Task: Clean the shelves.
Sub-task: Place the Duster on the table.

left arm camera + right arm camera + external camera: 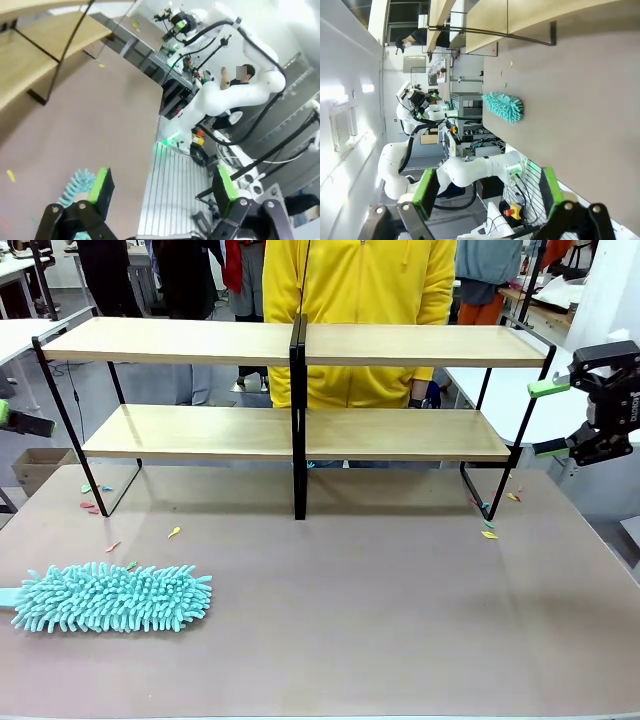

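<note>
The shelves (300,390) stood across the far half of the table (380,620): two long boards of pale, smooth wood on a thin black metal frame, with a thicker black post up the middle. Small bright scraps (489,534) of paper or plastic lay scattered on the matte brown tabletop around the frame's feet. A person in a yellow hooded top (345,300) stood just behind the rack.

Near the front left edge lay a duster (110,597), a flat oblong pad covered in soft teal chenille nubs, resting on the table with nothing holding it.

The right gripper (549,418) hung off the table's right side, beside the end of the shelves, turned sideways so its two green-padded fingers pointed toward the rack, one above the other. They stood wide apart with nothing between them; in its wrist view the duster lay far beyond the fingertips.

The left gripper (162,189) was over the table's left edge, its black linkages and green pads (102,182) spread wide and empty. The duster's fuzzy end (80,184) showed just past one finger, and the shelves (30,60) lay well ahead.
</note>
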You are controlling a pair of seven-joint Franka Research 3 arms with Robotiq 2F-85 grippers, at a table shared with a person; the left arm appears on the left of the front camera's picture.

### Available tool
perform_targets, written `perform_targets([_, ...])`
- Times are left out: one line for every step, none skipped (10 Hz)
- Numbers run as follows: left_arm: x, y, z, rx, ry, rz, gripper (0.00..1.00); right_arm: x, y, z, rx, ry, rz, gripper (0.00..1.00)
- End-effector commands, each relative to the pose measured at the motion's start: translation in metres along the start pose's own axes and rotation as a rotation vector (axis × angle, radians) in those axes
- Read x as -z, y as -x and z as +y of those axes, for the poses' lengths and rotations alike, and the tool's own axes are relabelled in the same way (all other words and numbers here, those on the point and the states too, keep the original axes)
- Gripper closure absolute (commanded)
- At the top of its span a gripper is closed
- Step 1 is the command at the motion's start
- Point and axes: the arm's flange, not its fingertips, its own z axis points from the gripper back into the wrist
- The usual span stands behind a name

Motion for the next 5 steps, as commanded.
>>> perform_targets([-0.0006,-0.0016,-0.0065,0.068,0.005,-0.01,0.0,-0.0029,-0.0016,0.0024,-0.03,-0.028,-0.006,0.0])
perform_targets([-0.0006,-0.0016,-0.0065,0.068,0.005,-0.01,0.0,-0.0029,-0.0016,0.0024,-0.03,-0.028,-0.006,0.0])
perform_targets([-0.0006,-0.0016,-0.0065,0.068,0.005,-0.01,0.0,-0.0029,-0.0016,0.0024,-0.03,-0.028,-0.006,0.0])
perform_targets([-0.0006,-0.0016,-0.0065,0.068,0.005,-0.01,0.0,-0.0029,-0.0016,0.0024,-0.03,-0.028,-0.006,0.0])
perform_targets([-0.0006,-0.0016,-0.0065,0.068,0.005,-0.01,0.0,-0.0029,-0.0016,0.0024,-0.03,-0.028,-0.006,0.0])
